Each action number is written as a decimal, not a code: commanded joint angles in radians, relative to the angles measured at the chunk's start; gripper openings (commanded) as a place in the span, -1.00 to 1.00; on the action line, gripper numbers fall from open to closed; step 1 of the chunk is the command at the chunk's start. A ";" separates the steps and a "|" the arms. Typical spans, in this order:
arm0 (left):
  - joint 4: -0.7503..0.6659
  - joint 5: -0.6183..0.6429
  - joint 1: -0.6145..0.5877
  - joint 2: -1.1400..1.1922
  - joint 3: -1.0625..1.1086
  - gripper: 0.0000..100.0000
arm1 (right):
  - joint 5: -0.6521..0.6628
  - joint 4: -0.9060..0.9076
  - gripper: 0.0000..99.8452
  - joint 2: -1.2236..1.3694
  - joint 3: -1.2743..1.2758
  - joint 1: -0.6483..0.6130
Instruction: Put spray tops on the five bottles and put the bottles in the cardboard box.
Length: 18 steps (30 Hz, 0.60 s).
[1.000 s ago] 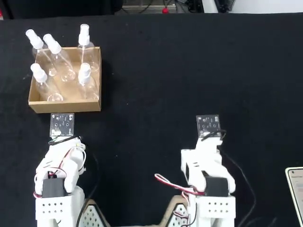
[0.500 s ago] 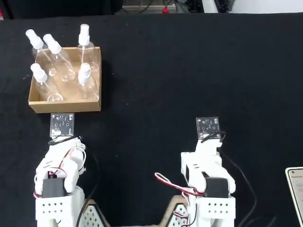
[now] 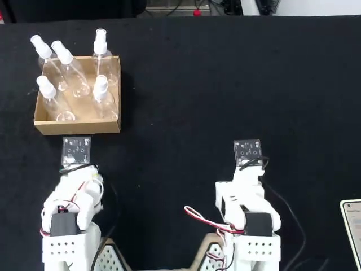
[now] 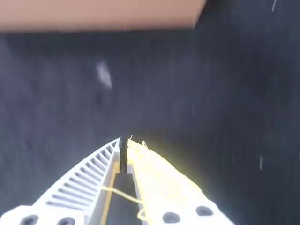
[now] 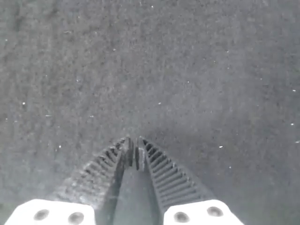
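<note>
The cardboard box (image 3: pixel 76 125) sits at the far left of the black table and holds several clear bottles (image 3: pixel 67 70), each with a white spray top (image 3: pixel 100 84). Its brown wall (image 4: pixel 98 14) lies just ahead of my left gripper (image 4: pixel 123 141), which is shut with nothing in it and hangs low over the cloth. The left arm (image 3: pixel 70 197) stands folded at the near left, just below the box. My right gripper (image 5: pixel 133 142) is shut and empty over bare cloth. The right arm (image 3: pixel 246 195) is folded at the near middle.
A white device (image 3: pixel 352 223) lies at the table's near right edge. The black cloth (image 3: pixel 225 84) stretches open across the middle and right. Cables run along the table's far edge.
The left arm has drawn back slightly toward its base, away from the box. The right arm has kept still.
</note>
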 commanded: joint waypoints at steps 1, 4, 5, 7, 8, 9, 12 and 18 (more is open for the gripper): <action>0.095 -0.002 0.008 -0.006 0.007 -0.94 | 0.002 0.006 -0.98 -0.099 -0.010 0.008; 0.092 -0.002 0.008 -0.002 0.007 -0.94 | 0.002 0.006 -0.98 -0.099 -0.010 0.006; 0.092 -0.002 0.005 -0.002 0.007 -0.94 | 0.002 0.006 -0.98 -0.099 -0.010 0.011; 0.092 -0.002 0.002 -0.002 0.007 -0.94 | 0.002 0.006 -0.98 -0.099 -0.010 0.011; 0.092 -0.002 0.005 -0.002 0.007 -0.94 | 0.002 0.006 -0.98 -0.099 -0.010 0.011; 0.092 -0.002 0.004 -0.002 0.007 -0.94 | 0.002 0.006 -0.98 -0.099 -0.010 0.011; 0.092 -0.002 0.002 -0.002 0.007 -0.94 | 0.003 0.006 -0.98 -0.099 -0.010 0.011; 0.092 -0.002 0.010 -0.002 0.007 -0.94 | 0.003 0.008 -0.98 -0.099 -0.010 0.009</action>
